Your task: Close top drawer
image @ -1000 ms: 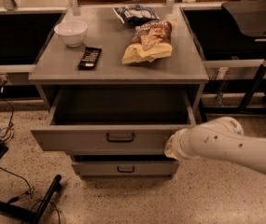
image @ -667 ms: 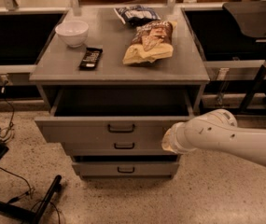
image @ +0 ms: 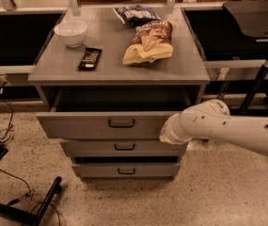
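The end effector (image: 169, 132) sits at the right end of the top drawer (image: 91, 125), at the tip of the white arm (image: 232, 131) that reaches in from the right edge of the view. Its tip appears to be against the front panel or its right edge, but the wrist hides the contact, and I cannot tell whether the end effector is open or closed. The task looks well begun but not finished. The drawer is partly pulled out of the cabinet, with a dark strip of open cavity showing between its front panel and the underside of the bench (image: 119, 67). To finish, the panel has to go back until that gap is gone and the front lies flush under the bench edge. The end effector seems placed for a plain push, not for a hold on the handle (image: 121, 123), which is well to its left and untouched. The drawer is grey metal with a wide flat front, and the small dark loop handle is at its centre. It looks level, not skewed. The interior is in shadow, so its contents cannot be made out. Below it are two lower drawers (image: 124, 147) with narrower fronts. On the bench lie a white bowl (image: 71, 32), a dark remote-like bar (image: 90, 58) and two snack bags (image: 148, 42).
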